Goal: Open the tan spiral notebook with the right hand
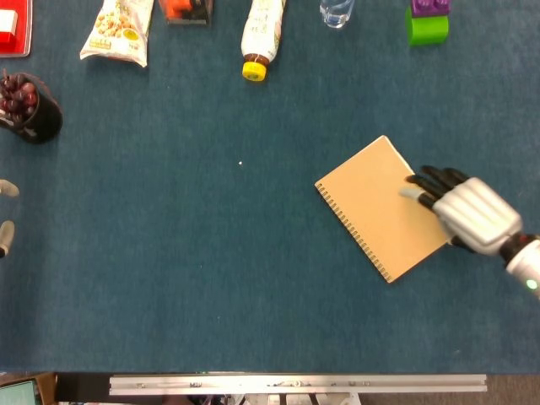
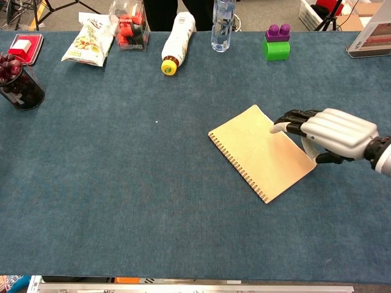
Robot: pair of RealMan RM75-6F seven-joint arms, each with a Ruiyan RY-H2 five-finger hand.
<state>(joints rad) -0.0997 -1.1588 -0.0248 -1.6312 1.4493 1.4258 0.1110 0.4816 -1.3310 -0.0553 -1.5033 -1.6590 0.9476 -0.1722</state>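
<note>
Notebook (image 1: 385, 207) lying closed and flat on blue table (image 1: 211, 278), right of centre, turned diagonally, spiral binding along lower-left edge, tan cover up. Right hand (image 1: 468, 211) reaching in from right edge, palm down, back of hand silver-white, over cover's right corner. Fingers (image 1: 432, 179) dark, extended and slightly spread toward upper-left, tips at cover's upper-right edge; holding nothing. From chest view (image 2: 335, 132), 1 pale fingertip lying over cover near top corner; contact with cover not clear from either view. Thumb (image 2: 310, 148) hanging down beside notebook's right edge.

Left hand (image 1: 5, 215) barely in frame at far left edge of head view, only 2 pale fingertips visible, well apart from notebook; state impossible to tell.

Along far edge of table: snack bag (image 1: 118, 29), bottle (image 1: 261, 34) on its side with yellow cap toward robot, clear bottle (image 2: 223, 24) upright just right of it, green block with purple top (image 1: 428, 21). Clear box with red and black contents (image 2: 129, 25) between bag and lying bottle. Red tray (image 2: 24, 46) at far-left corner. Dark cup of red grapes (image 1: 29, 105) near left edge, just below tray.
</note>
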